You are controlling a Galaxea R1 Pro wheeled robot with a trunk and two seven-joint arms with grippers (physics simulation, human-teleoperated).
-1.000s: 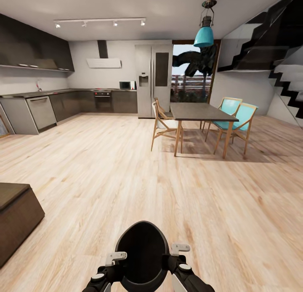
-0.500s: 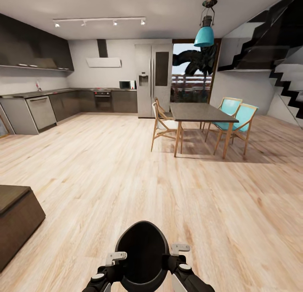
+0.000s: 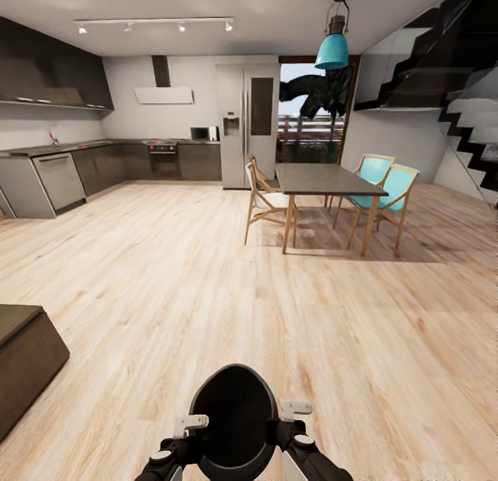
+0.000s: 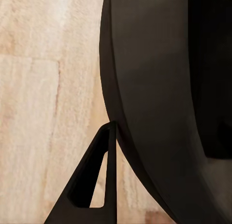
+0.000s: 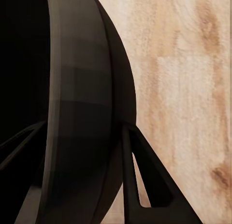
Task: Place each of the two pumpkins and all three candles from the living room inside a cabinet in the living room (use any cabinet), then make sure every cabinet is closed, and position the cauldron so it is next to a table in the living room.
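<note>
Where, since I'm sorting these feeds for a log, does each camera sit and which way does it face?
Head view: on the robot's head, facing forward and down over the floor toward the dining table; its jaws hold the cauldron at the bottom edge.
Left wrist view: by the left jaws, facing along one finger at the cauldron's outer wall.
Right wrist view: by the right jaws; fingers straddle the wall.
Shared: all three show cauldron and floor.

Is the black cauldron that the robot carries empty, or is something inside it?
Empty, as far as visible: the head view looks into the cauldron, held between the left gripper and right gripper, showing only dark interior.
</note>
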